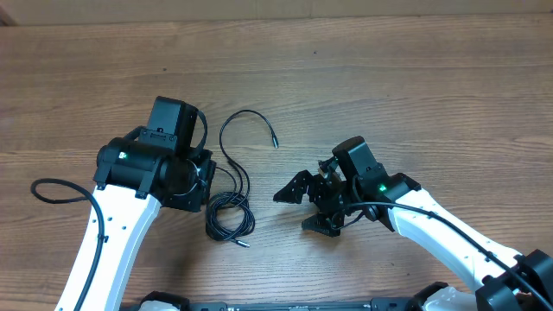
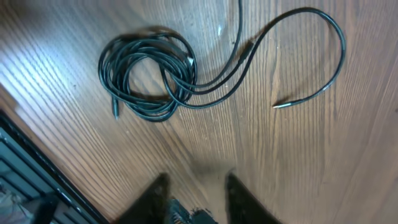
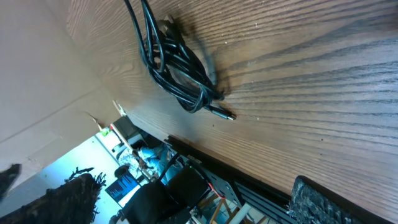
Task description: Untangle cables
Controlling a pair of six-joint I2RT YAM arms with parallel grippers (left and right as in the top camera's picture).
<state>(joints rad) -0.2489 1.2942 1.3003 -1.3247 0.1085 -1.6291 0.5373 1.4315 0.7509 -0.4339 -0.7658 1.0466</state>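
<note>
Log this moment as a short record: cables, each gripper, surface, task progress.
cables: mostly bunched in one coil; one strand loops out to a free plug tip
left gripper: open, holding nothing, over bare wood short of the coil
right gripper: open wide, holding nothing, to the other side of the coil
surface: wooden table
progress: coil not yet untangled

left wrist: left gripper [image 2: 196,185] cut off by bottom edge, only fingertips [image 2: 155,193] show; one strand of the cables [image 2: 180,93] ahead of it leaves the top edge | overhead: left gripper hidden under left arm [image 1: 160,168] | right wrist: right gripper [image 3: 205,198] fingers cropped at lower corners, blurred; cables beyond it cut at top; strand count unreadable
</note>
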